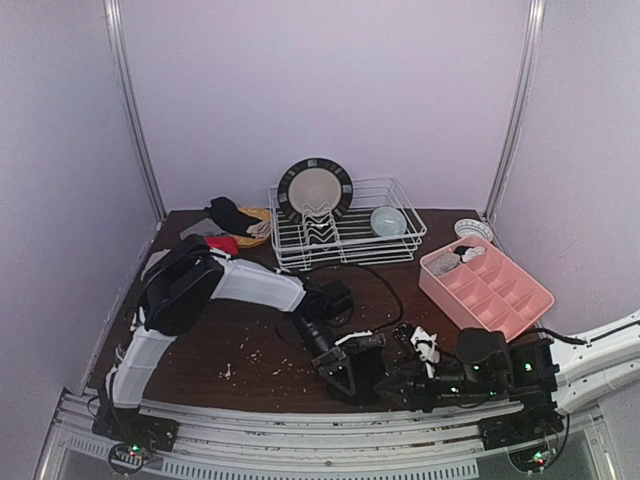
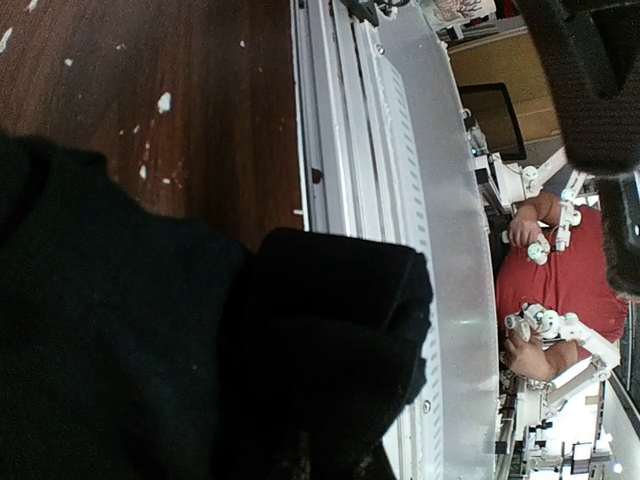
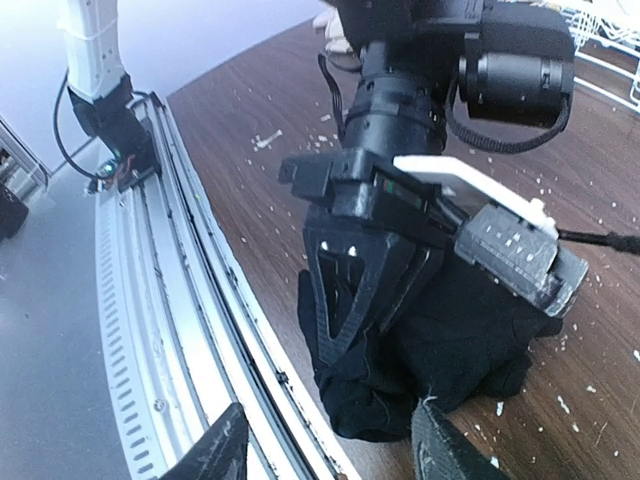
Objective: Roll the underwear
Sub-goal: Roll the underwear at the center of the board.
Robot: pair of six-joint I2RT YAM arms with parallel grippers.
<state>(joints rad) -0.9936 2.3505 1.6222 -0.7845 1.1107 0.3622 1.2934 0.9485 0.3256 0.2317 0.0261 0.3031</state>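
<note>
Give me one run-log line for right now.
left claw: shut on black underwear | right claw: open, empty, facing it | place: near edge of table

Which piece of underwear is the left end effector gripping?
The black underwear at the near edge of the table, pinched in the left end effector; the other pieces lie piled at the far-left corner.

Pale lilac walls (image 1: 320, 90) on three sides, flat even light. Metal corner posts left (image 1: 137, 120) and right (image 1: 513, 110). Dark brown wood desk (image 1: 250, 330), scuffed, white specks all over. Slotted silver rail (image 1: 300, 425) along the near edge. Past the rail, in the left wrist view: person in a red shirt (image 2: 565, 285), dark screen (image 2: 497, 120).
</note>
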